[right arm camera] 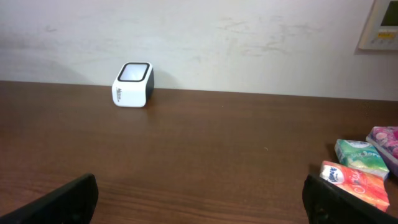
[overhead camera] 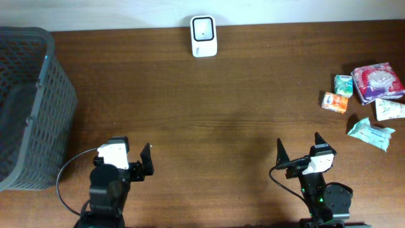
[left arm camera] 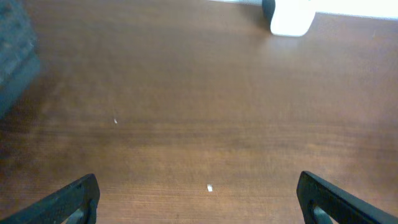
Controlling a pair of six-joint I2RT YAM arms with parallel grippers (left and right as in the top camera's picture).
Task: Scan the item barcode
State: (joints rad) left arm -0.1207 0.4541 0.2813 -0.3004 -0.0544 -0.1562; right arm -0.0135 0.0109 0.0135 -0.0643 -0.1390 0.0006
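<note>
You have even, soft light on the dark brown wooden table [overhead camera: 240,82] overhead, shadows faint. Your left wrist view is hazy; the far white rounded plastic scanner [left arm camera: 291,18] glares out. Right wrist view sharper, near black fingertips [right arm camera: 68,202] blurred.

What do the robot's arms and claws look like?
Both arms are black, each with a white block at the wrist. The left gripper and right gripper have two dark pointed fingers each. A black cable loops beside the left arm.
</note>
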